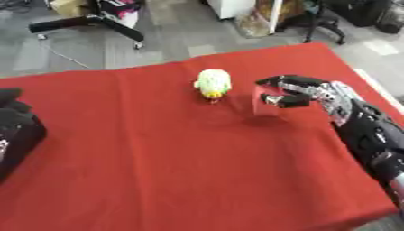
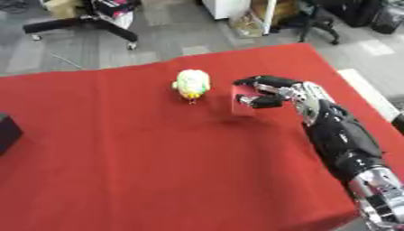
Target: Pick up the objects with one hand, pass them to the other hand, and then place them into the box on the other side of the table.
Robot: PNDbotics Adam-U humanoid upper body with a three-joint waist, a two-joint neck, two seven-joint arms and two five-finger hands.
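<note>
The red block point(image 1: 264, 104) sits on the red tabletop point(image 1: 158, 171) beside a green and yellow toy point(image 1: 213, 83), and the right hand point(image 1: 304, 94) curls its fingers around the block to lift it.

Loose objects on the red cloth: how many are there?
2: a green-and-yellow toy standing mid-table, and a red block beside it, with the right hand curled round it. Others may be hidden.
</note>
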